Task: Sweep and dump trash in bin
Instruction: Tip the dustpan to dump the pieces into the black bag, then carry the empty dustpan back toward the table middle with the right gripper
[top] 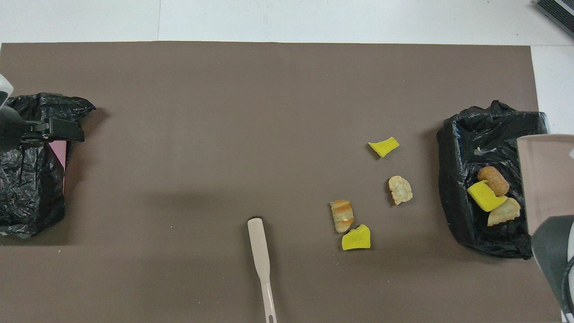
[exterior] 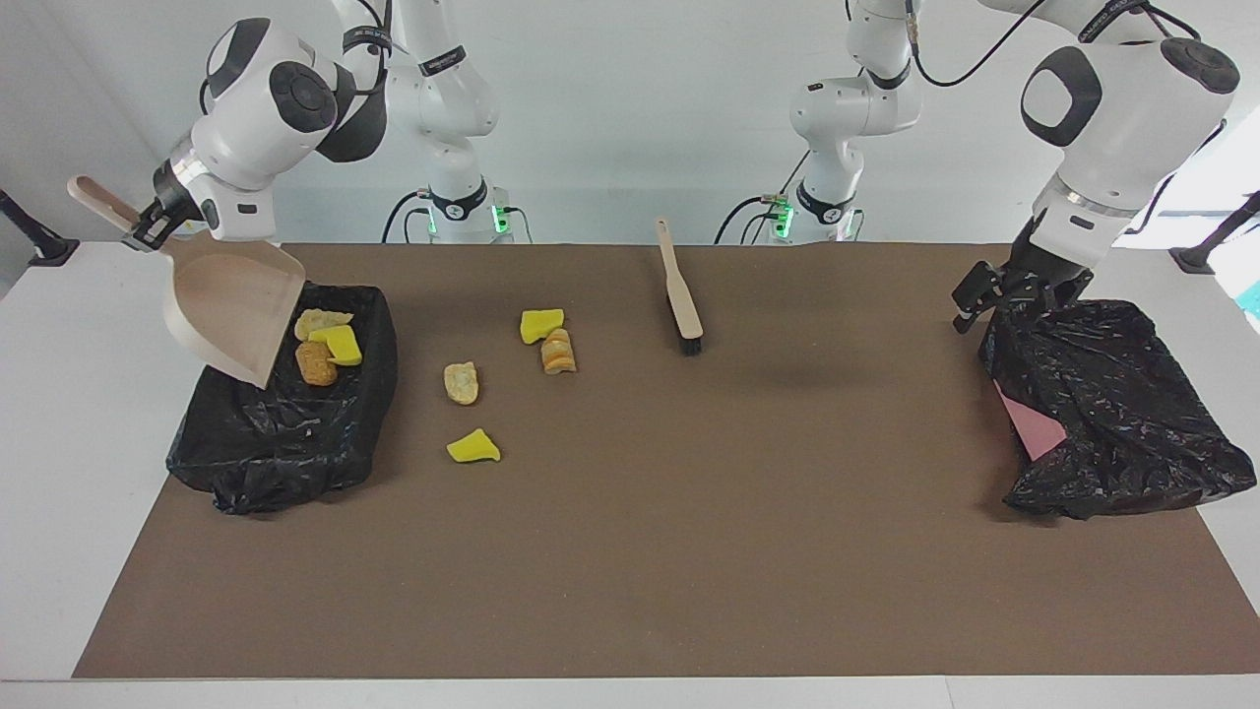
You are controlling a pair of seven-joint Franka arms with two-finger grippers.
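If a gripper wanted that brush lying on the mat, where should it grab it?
Probably the bare handle of the brush, from straight above, fingers across its narrow width. It lies flat, handle pointing toward the robots, dark bristles at the end farther from them. Nothing crowds it.

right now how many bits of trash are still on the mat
4: a yellow chunk touching a striped bread lump, a pale lump and a yellow wedge farther from the robots. Three more are in the bin.

High facing camera across the table (exterior: 630, 630) from the robots, steep overhead camera, both sharing the tabletop
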